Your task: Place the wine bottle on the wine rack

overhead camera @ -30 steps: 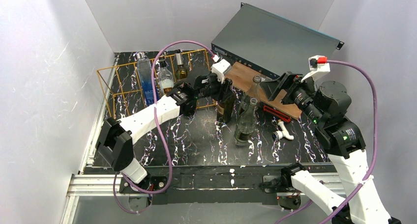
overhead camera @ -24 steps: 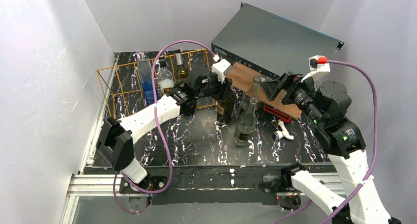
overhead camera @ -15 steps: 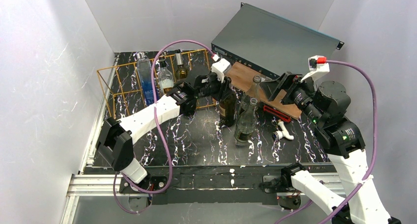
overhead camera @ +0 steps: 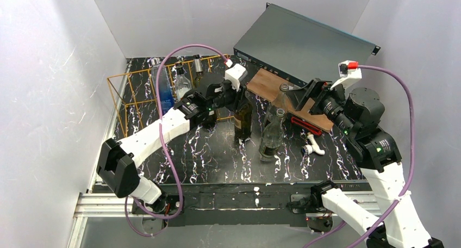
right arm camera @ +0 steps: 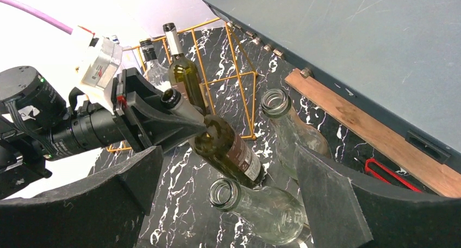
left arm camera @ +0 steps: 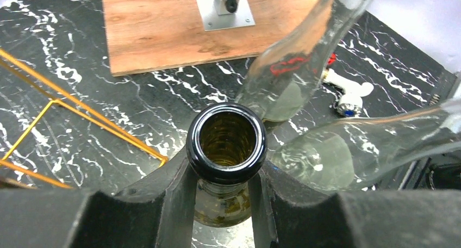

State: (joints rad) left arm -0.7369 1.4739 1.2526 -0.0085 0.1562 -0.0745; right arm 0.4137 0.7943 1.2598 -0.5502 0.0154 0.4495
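My left gripper [overhead camera: 237, 97] is shut on the neck of a dark wine bottle [overhead camera: 242, 123], which leans a little just right of the rack. In the left wrist view my fingers [left arm camera: 182, 199] clamp the neck under the open mouth of the bottle [left arm camera: 226, 142]. The orange-gold wire wine rack [overhead camera: 133, 98] stands at the back left and holds a blue bottle [overhead camera: 162, 87], a clear bottle [overhead camera: 182, 85] and a green bottle [overhead camera: 198, 68]. My right gripper [overhead camera: 303, 98] is open and empty, above and to the right of two clear bottles [overhead camera: 271, 136]. The right wrist view shows the dark bottle [right arm camera: 228, 150] held by my left gripper.
Two empty clear bottles [right arm camera: 288, 128] [right arm camera: 261, 210] stand close beside the dark bottle. A flat wooden board [overhead camera: 272, 85] and a grey metal box [overhead camera: 304, 41] lie at the back right. A red tool [overhead camera: 303, 123] and a white pipe fitting [overhead camera: 314, 146] lie on the marble table.
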